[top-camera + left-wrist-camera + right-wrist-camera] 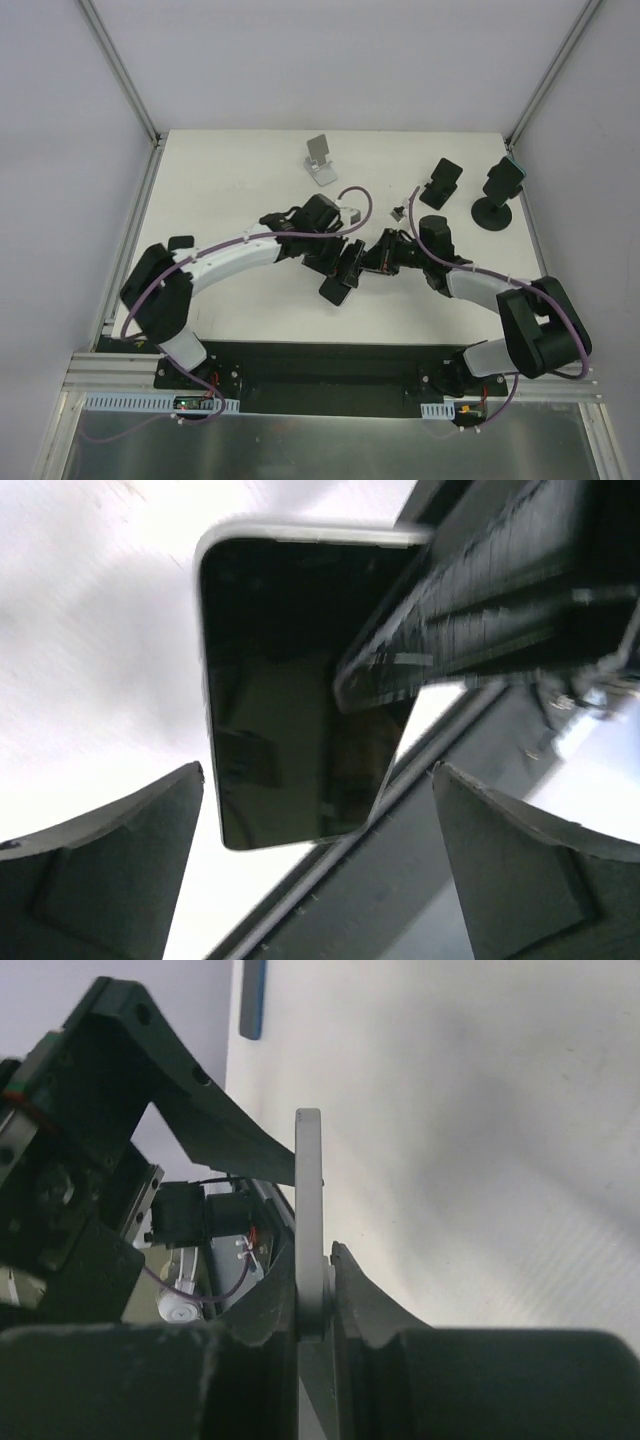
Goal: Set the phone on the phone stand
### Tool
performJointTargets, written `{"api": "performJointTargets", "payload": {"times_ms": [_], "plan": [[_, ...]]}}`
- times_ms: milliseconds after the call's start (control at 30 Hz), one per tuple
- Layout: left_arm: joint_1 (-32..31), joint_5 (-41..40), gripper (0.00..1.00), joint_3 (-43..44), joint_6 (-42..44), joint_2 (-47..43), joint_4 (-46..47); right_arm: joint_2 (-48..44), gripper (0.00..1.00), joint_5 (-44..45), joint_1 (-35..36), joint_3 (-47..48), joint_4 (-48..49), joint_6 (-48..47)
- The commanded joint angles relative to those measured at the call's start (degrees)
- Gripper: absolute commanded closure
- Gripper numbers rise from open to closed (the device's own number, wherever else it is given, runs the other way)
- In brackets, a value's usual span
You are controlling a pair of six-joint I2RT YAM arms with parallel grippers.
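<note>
The phone (335,289) is black with a pale rim, near the table's middle front. My right gripper (372,264) is shut on it; the right wrist view shows the phone edge-on (310,1190) pinched between the fingers (315,1280). My left gripper (346,262) is open right beside it. In the left wrist view its fingers stand wide apart (318,870), with the phone's dark screen (290,680) beyond them and a right finger (480,590) across it. A silver phone stand (320,160) sits at the back centre, empty.
A black stand (440,182) and a black round-based stand (497,195) stand at the back right. A small dark object (180,242) lies at the table's left edge, and it shows bluish in the right wrist view (253,1000).
</note>
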Motion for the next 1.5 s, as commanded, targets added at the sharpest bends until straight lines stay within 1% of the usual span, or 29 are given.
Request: {"api": "performJointTargets", "payload": {"times_ms": [0, 33, 67, 100, 133, 167, 233, 267, 300, 333, 367, 400, 500, 633, 667, 700, 733, 767, 800, 833, 867, 900, 933, 967, 1033, 1100, 1133, 1367, 1467], "plan": [[4.27, 15.15, 0.04, -11.61, -6.52, -11.77, 14.93, -8.11, 0.99, -7.37, -0.18, -0.27, 7.15, -1.87], [5.33, 17.44, 0.04, -13.48, -7.14, -12.82, 19.74, -10.56, 0.99, -8.33, -0.18, -0.36, 7.24, -2.05], [5.51, 19.20, 0.07, -15.15, -8.02, -14.75, 22.05, -11.80, 0.99, -8.86, -0.35, -0.01, 7.33, -2.49], [5.51, 24.09, 0.09, -18.30, -8.37, -15.46, 24.34, -13.03, 0.99, -9.04, -0.36, 0.17, 7.24, -2.49], [5.51, 26.84, 0.13, -19.72, -8.99, -16.08, 30.71, -15.31, 0.99, -9.22, -0.44, 0.34, 7.24, -2.40], [5.51, 29.21, 0.22, -20.87, -10.73, -16.70, 33.39, -16.37, 0.99, -9.22, -0.36, 0.69, 7.33, -2.32], [5.51, 35.53, 0.34, -24.30, -13.11, -17.14, 39.89, -18.83, 0.99, -9.66, -0.36, 1.22, 7.76, -1.26], [5.51, 36.96, 0.41, -25.52, -15.82, -17.66, 46.18, -19.54, 0.99, -9.92, -0.44, 1.31, 8.90, -0.82], [5.51, 37.84, 0.57, -27.19, -16.80, -18.02, 48.34, -20.25, 0.99, -10.18, -0.44, 1.66, 9.69, -0.12], [5.51, 38.98, 0.64, -27.64, -17.42, -18.28, 49.75, -21.38, 0.99, -10.19, -0.44, 1.84, 10.14, 0.58], [5.51, 39.34, 0.76, -28.08, -17.52, -19.59, 51.33, -22.53, 0.99, -9.49, -0.44, 2.01, 9.71, 0.85], [5.51, 39.26, 0.85, -28.35, -17.34, -20.12, 51.35, -22.97, 0.99, -9.05, -0.53, 2.01, 9.09, 0.76], [5.51, 37.86, 0.98, -28.79, -15.68, -22.32, 50.47, -24.56, 0.99, -6.94, -0.27, 1.66, 7.77, 1.02], [5.51, 36.36, 1.00, -29.58, -13.48, -24.34, 49.15, -26.84, 0.99, -3.61, -0.36, 0.61, 6.37, 0.68], [5.51, 35.75, 1.00, -29.84, -12.87, -25.30, 48.71, -27.28, 0.94, -2.46, -0.27, 1.04, 3.23, -0.46], [5.51, 32.43, 1.00, -29.93, -12.16, -25.84, 47.75, -27.81, 0.81, -1.06, -0.01, 1.66, 0.15, -1.86], [5.42, 29.88, 1.00, -29.84, -11.11, -26.63, 43.74, -28.86, 0.66, 2.87, 0.78, 2.71, -3.88, -4.40], [5.16, 27.15, 1.00, -29.67, -9.10, -28.29, 41.52, -29.39, 0.44, 6.39, 3.22, 6.46, -15.93, -7.21], [4.99, 20.60, 1.00, -29.06, -7.86, -29.00, 38.72, -29.92, 0.36, 11.04, 4.99, 8.50, -22.49, -11.93], [4.72, 17.93, 1.00, -28.62, -6.72, -29.62, 34.86, -30.62, 0.29, 20.39, 6.74, 10.52, -27.60, -12.77], [4.37, 15.29, 1.00, -28.26, -4.88, -30.49, 33.52, -30.80, 0.20, 24.75, 9.81, 13.06, -34.87, -12.34], [4.28, 13.87, 1.00, -28.26, -4.25, -30.94, 33.16, -30.97, 0.13, 28.19, 11.06, 13.61, -36.69, -9.64], [4.19, 11.77, 1.00, -28.44, -3.90, -31.20, 32.98, -31.32, 0.02, 32.05, 12.37, 13.79, -36.79, -8.22], [4.11, 10.88, 1.00, -28.52, -3.29, -31.73, 33.06, -31.50, 0.04, 34.70, 15.26, 13.97, -36.62, -6.81], [3.67, 8.86, 1.00, -28.79, -2.58, -31.99, 32.98, -31.33, 0.04, 41.54, 18.00, 15.28, -37.14, -3.48], [3.40, 8.23, 1.00, -28.79, -2.22, -31.91, 32.98, -30.45, 0.04, 45.69, 21.60, 16.86, -38.45, -2.58], [3.40, 7.88, 1.00, -28.79, -2.05, -31.82, 33.06, -29.14, 0.04, 50.76, 22.49, 18.87, -40.72, -1.45], [2.70, 7.18, 1.00, -28.35, -1.08, -31.20, 33.06, -22.46, 0.04, 56.16, 27.32, 24.77, -41.80, -0.47], [2.52, 6.91, 1.00, -28.70, -0.91, -31.47, 33.06, -20.08, 0.04, 57.14, 27.68, 25.83, -41.19, -0.03]]}}
